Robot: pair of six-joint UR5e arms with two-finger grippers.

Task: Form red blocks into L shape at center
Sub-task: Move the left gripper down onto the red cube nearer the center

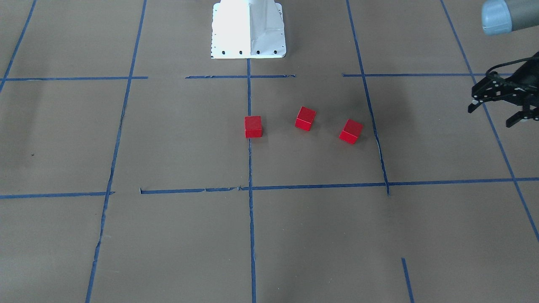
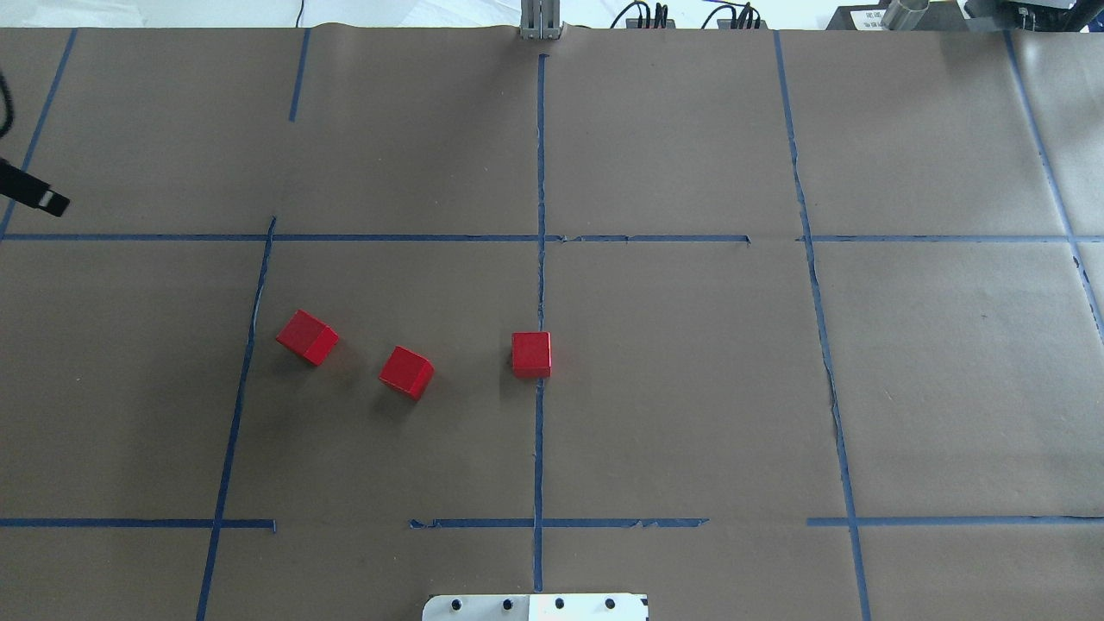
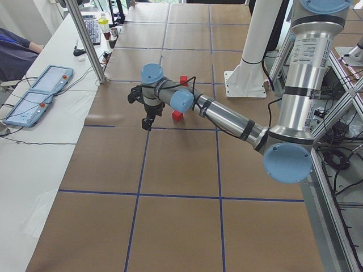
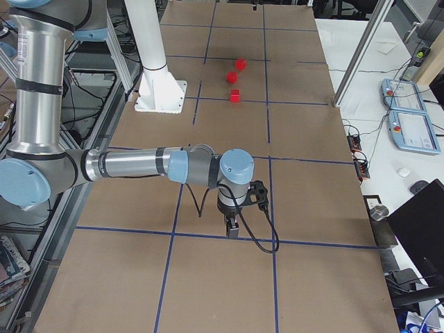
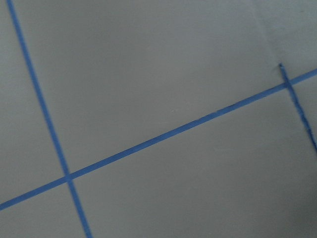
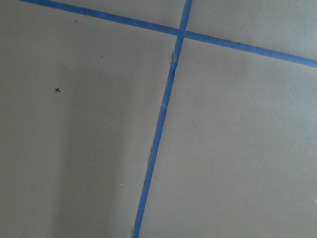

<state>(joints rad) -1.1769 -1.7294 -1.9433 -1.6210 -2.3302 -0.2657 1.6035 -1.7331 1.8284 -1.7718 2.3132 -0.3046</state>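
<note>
red blocks | three, apart, mid-tabletop | likely light, rigid, matte: pinch opposite flat faces | left gripper jaws spread, empty | right gripper empty, jaws: cannot tell

Overhead and front-facing cameras look steeply down from opposite sides, sharing the red blocks.

The desk wears brown paper gridded with blue tape lines. In the center cell lie three red blocks, apart: a square-set block on the middle line, a turned block and an outer block toward the robot's left. The white base stands at the near edge
</note>
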